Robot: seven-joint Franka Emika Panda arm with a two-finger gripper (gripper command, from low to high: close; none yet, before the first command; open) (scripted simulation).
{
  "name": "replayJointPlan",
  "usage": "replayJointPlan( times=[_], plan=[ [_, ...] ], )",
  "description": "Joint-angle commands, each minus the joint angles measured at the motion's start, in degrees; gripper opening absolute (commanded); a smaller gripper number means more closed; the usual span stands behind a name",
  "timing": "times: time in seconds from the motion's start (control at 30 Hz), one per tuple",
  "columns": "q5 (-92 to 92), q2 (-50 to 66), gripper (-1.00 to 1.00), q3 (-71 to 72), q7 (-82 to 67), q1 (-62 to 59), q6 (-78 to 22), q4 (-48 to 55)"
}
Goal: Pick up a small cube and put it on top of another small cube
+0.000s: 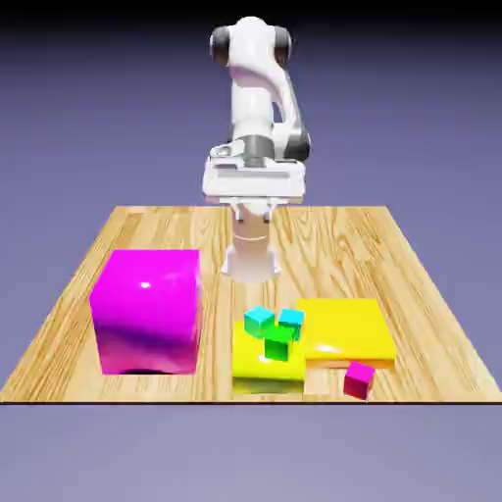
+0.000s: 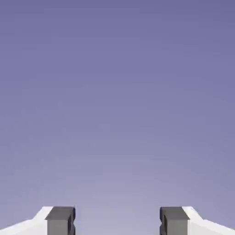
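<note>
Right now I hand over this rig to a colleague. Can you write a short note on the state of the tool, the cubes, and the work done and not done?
Tool: open, holds nothing; the hand view shows only the plain backdrop, so it does not point at the table.
Small magenta cube: on the table near the front edge, just in front of the flat yellow block.
Small cyan cubes and small green cube: clustered on the yellow block.
Done: nothing yet.
Left: reach down, grasp the small magenta cube, set it on another small cube.
</note>
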Motion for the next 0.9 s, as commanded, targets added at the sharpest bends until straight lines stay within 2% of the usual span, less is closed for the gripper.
replayJointPlan(
  times=[0.0,0.87],
  plan=[
    [-0.52,2.08,0.0,1.29,1.69,-0.68,-1.33,1.4],
    [-14.1,56.07,0.0,34.66,45.59,-18.45,-35.9,37.79]
  ],
)
